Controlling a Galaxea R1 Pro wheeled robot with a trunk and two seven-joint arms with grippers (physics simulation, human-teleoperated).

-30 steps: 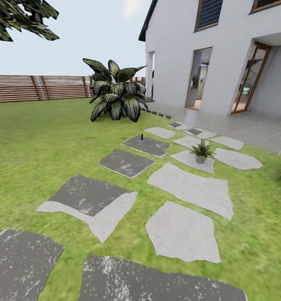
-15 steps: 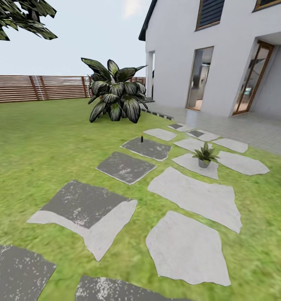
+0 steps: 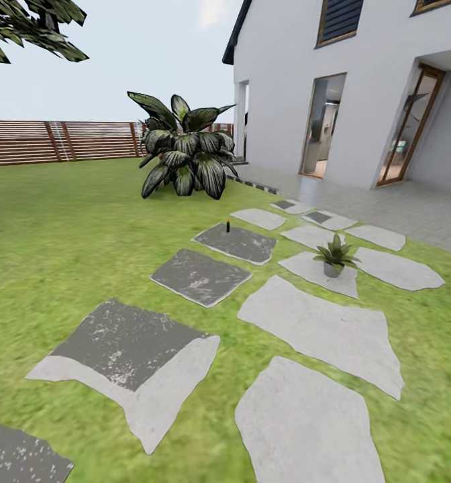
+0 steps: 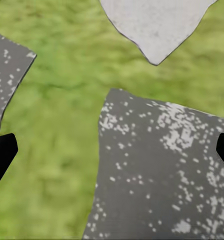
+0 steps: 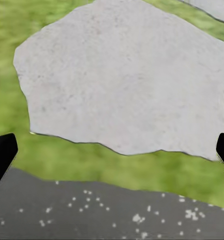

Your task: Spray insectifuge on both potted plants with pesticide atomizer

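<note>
The pesticide atomizer (image 3: pixel 227 226) stands upright at the far edge of a dark slab (image 3: pixel 235 242), well ahead. Left gripper (image 4: pixel 112 150) and right gripper (image 5: pixel 112 150) both spread, empty; neither arm looks clearly nearer.

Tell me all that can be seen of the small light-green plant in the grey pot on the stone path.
The small potted plant is a low rosette of pointed light-green leaves that spread up and outward from a tiny grey pot. It stands upright on a pale grey stone slab, near that slab's far right edge. Nothing else touches it. Green lawn surrounds the slabs.
</note>
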